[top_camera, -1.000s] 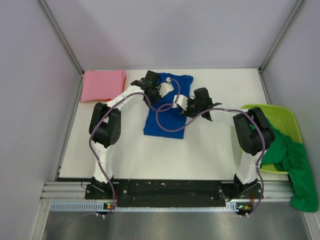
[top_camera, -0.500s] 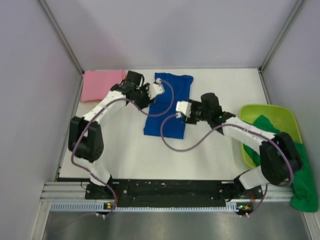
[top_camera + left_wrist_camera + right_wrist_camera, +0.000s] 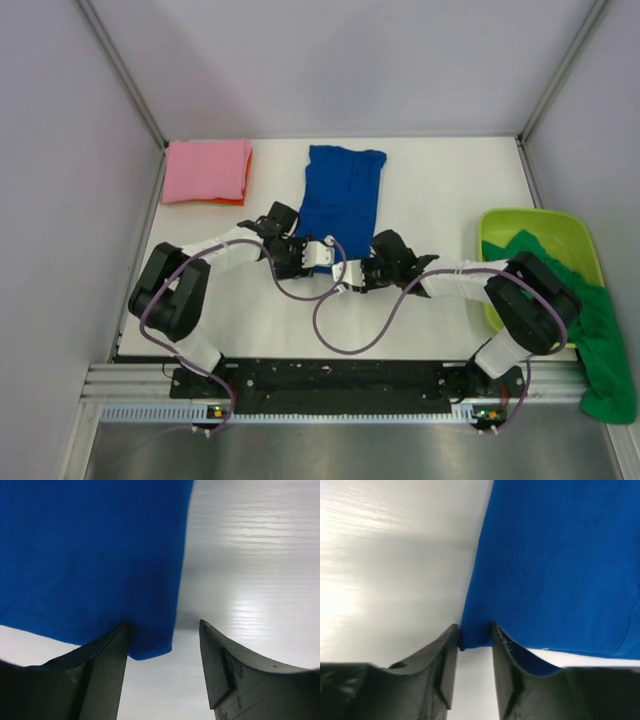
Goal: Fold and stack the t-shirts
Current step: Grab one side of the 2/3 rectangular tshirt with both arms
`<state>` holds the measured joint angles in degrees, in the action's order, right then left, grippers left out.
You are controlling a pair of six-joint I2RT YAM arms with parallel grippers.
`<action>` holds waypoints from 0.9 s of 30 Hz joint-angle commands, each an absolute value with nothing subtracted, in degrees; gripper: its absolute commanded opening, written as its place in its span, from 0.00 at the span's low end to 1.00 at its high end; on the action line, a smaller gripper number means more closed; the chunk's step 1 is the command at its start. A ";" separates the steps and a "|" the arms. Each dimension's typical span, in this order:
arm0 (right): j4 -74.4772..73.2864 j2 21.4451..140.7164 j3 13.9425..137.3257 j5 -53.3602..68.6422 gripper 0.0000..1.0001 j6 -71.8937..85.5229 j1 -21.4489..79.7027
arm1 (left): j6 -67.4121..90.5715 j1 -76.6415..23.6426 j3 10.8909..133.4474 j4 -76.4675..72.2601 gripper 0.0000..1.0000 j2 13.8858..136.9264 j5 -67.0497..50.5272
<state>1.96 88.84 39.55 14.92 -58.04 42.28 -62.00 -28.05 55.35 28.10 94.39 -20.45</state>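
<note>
blue t-shirt (image 3: 342,195) lies flat mid-table (image 3: 440,180) as a long smooth strip of soft cloth, barely a wrinkle. both arms just dropped back from its far half to the near hem, so i'd guess the next fold is being set up. left jaws are spread over one corner. right jaws are narrowed round the other, can't tell if they've got it.

On the table (image 3: 430,300), far left at the back, a folded t-shirt (image 3: 206,171); right of it, mid-back, a flat t-shirt (image 3: 340,190), with left gripper (image 3: 164,626) and right gripper (image 3: 475,628) side by side at its near corners. At the right edge, a tub (image 3: 545,225), a third t-shirt (image 3: 590,330) in it and over its rim.
</note>
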 commanded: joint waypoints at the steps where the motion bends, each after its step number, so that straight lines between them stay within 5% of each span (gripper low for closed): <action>1: 6.59 92.10 41.66 9.59 0.26 -56.17 42.71 | -61.09 -29.18 54.14 19.34 0.62 96.41 -13.90; 4: 5.80 92.99 42.10 7.48 0.12 -55.11 42.71 | -60.73 -29.53 53.88 18.90 0.54 97.38 -11.61; 6: 5.19 92.99 42.01 6.68 0.02 -54.85 42.71 | -60.56 -29.88 53.44 18.37 0.33 97.56 -10.29; 8: 3.70 92.64 42.36 5.89 0.00 -54.06 42.71 | -59.86 -30.06 53.17 17.67 0.05 97.82 -8.62; 9: 2.65 92.29 42.62 5.71 0.00 -53.44 42.71 | -59.24 -30.15 53.26 17.67 0.00 97.74 -7.92; 27: -49.02 57.49 50.34 6.86 0.00 -39.75 68.63 | -55.91 -35.68 57.82 71.86 0.00 68.03 -27.15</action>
<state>-31.70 62.41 44.12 6.81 -47.07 63.31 -56.71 -34.96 54.24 51.83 70.43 -22.65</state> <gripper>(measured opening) 0.015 0.024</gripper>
